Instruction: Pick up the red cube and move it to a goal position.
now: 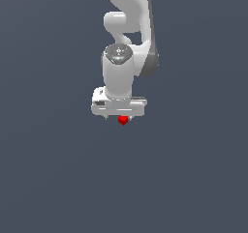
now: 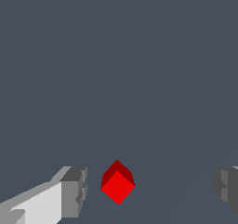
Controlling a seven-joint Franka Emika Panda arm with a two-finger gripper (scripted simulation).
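Gray fingers [image 2: 74,190] of the gripper [image 2: 151,190] show big and close in the wrist view, one on each side. They stand wide apart. Between them sits the red cube [image 2: 117,185], turned so one corner points toward the camera. It is closer to one finger than to the other, and it touches neither. All around is a plain dark gray floor [image 2: 116,56].

From the exterior view, the white arm [image 1: 123,48] hangs down from above, and its gripper [image 1: 118,117] points straight down. The red cube [image 1: 123,120] peeks out just under the gripper, in the middle. Only a small bit of red shows. Dark gray floor [image 1: 48,179] is on every side.
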